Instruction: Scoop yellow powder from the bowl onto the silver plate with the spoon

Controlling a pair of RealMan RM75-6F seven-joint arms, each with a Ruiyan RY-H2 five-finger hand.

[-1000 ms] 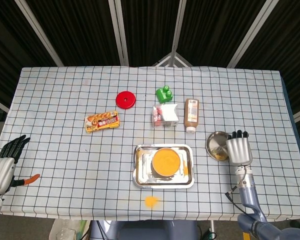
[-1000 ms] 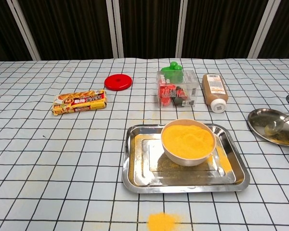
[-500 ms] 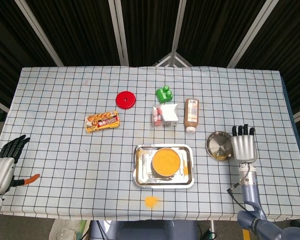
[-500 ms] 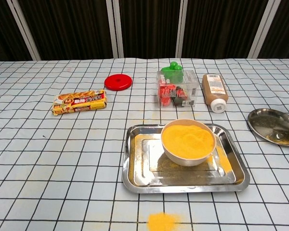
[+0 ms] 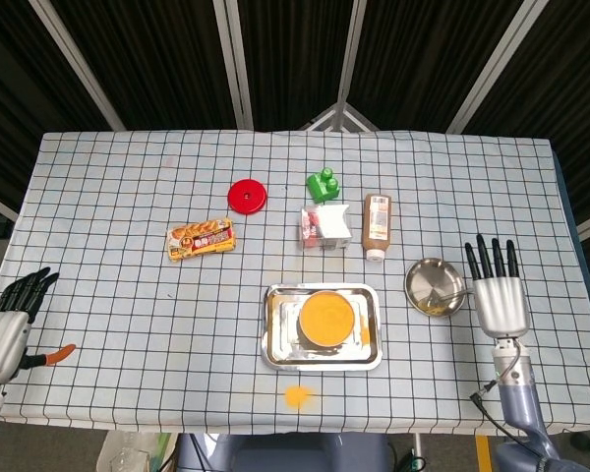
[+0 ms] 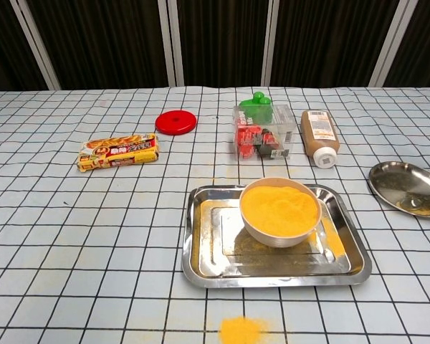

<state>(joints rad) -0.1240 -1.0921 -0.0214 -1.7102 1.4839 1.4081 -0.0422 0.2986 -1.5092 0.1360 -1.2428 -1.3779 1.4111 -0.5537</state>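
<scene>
The white bowl (image 5: pixel 325 320) (image 6: pixel 279 211), heaped with yellow powder, stands in a steel tray (image 5: pixel 275 339) (image 6: pixel 204 247) at the table's front middle. To its right lies the round silver plate (image 5: pixel 428 278) (image 6: pixel 394 179) with a little yellow powder on it. The spoon (image 5: pixel 450 294) (image 6: pixel 424 200) rests on the plate, held by nothing. My right hand (image 5: pixel 499 295) hovers just right of the plate, empty, with its fingers straight and apart; the chest view does not show it. My left hand (image 5: pixel 5 329) hangs empty, fingers spread, at the front left edge.
A spill of yellow powder (image 5: pixel 296 395) (image 6: pixel 241 330) lies in front of the tray. Behind the tray stand a clear box (image 5: pixel 325 225), a green toy (image 5: pixel 323 184) and a brown bottle (image 5: pixel 377 225). A red lid (image 5: pixel 247 196) and a snack packet (image 5: pixel 201 238) lie further left.
My right hand has let go of the spoon, drawn away to the right of the plate and left the chest view. The spoon now lies on the plate. The left hand stays put.
</scene>
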